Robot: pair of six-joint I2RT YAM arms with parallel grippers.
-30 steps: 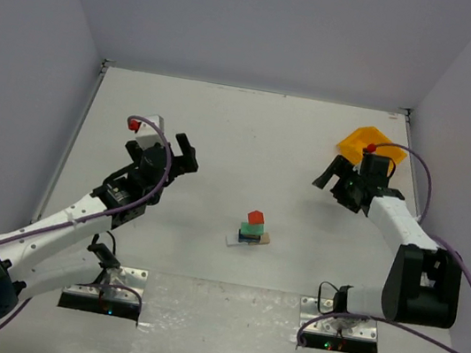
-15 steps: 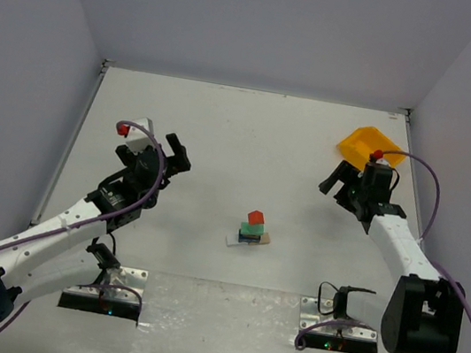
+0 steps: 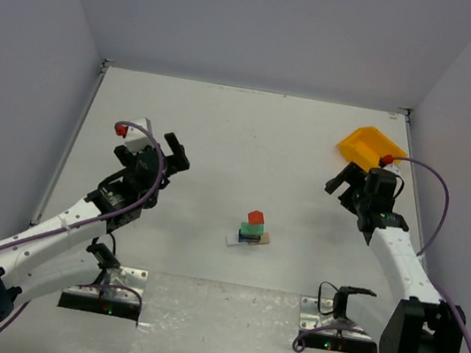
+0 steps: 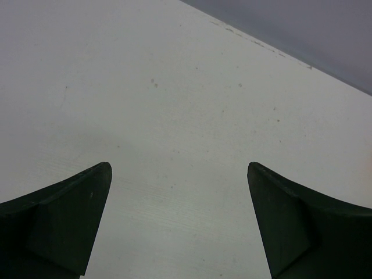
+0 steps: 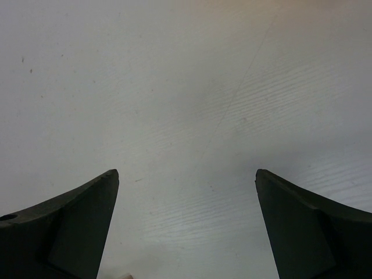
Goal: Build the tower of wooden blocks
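The wood block tower (image 3: 251, 230) stands at the middle of the table in the top view: a pale flat plank at the bottom, a blue block, a green block, and a red piece on top. My left gripper (image 3: 176, 155) is open and empty, well to the left of the tower. My right gripper (image 3: 345, 178) is open and empty, to the right of the tower. The left wrist view shows the left gripper (image 4: 179, 168) over bare table. The right wrist view shows the right gripper (image 5: 187, 173) over bare table. A sliver of the tower shows at the bottom edge of the right wrist view.
A yellow plastic bin (image 3: 363, 143) lies at the back right, just behind the right gripper. The table (image 3: 250, 143) is white, with grey walls on three sides. The arm bases sit at the near edge.
The right arm has shifted a little to the right and risen slightly. The left arm has shifted a little to the left and back. The tower has not moved.
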